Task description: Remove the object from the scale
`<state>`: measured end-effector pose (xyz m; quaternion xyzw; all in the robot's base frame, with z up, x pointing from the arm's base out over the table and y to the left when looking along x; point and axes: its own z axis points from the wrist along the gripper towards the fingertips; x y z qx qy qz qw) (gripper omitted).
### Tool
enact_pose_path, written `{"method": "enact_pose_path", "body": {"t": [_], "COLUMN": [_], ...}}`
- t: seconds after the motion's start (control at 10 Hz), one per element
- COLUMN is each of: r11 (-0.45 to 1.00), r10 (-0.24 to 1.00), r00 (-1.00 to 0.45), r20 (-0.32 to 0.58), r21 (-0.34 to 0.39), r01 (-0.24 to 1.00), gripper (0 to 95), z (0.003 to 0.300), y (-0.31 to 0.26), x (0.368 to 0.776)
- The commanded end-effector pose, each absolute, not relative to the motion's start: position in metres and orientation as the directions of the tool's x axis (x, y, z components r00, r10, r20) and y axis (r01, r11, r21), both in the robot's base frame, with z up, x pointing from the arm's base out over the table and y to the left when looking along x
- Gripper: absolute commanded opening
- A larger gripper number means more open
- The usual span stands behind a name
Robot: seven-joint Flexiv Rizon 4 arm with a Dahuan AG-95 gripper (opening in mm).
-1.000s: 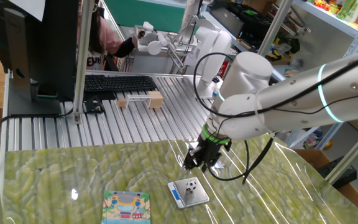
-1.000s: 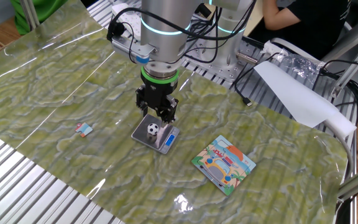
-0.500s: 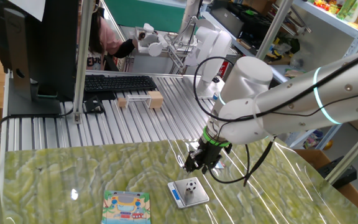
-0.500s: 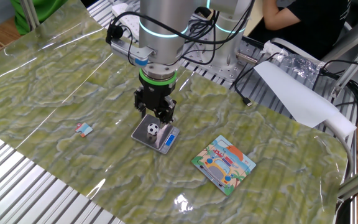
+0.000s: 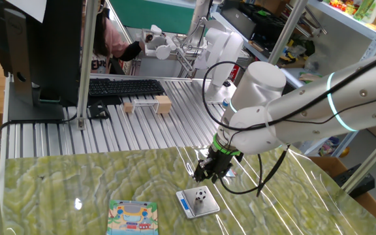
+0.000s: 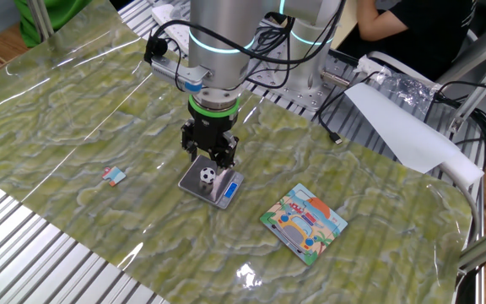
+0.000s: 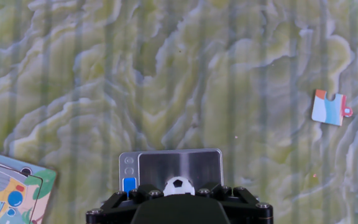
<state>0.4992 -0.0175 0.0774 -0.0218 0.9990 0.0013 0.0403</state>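
The tiny soccer-patterned ball (image 5: 202, 194) sits on the silver platform of the small pocket scale (image 5: 209, 207), which lies on the green marbled mat. In the other fixed view the ball (image 6: 207, 176) rests on the scale (image 6: 223, 192), whose blue display strip is at its near right edge. My gripper (image 6: 211, 157) hovers just above and behind the ball, with its fingers apart and holding nothing. It also shows in both fixed views (image 5: 207, 172). In the hand view the ball (image 7: 178, 185) and scale (image 7: 166, 165) lie at the bottom centre, partly hidden by the gripper's black body (image 7: 179, 208).
A colourful picture card (image 6: 304, 224) lies on the mat right of the scale, and it also shows in the hand view (image 7: 5, 186). A small white-blue scrap (image 6: 114, 175) lies to the left. A keyboard (image 5: 126, 87) and monitor stand beyond the mat.
My gripper has come down slightly and stays above the ball. The ball and scale have not moved.
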Motion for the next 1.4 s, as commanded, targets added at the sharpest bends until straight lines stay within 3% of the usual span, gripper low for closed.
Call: {"method": "enact_pose_path", "body": {"t": [0.1, 1.4], "r11": [0.999, 0.999], "r10": [-0.044, -0.047], "r00": [-0.995, -0.991], "r20": [-0.085, -0.122], "r21": [-0.001, -0.001], "r01": [-0.044, -0.047], "gripper": [57.0, 57.0], "z": [0.075, 0.048], "y": [-0.018, -0.023], "x": [0.500, 0.495]}}
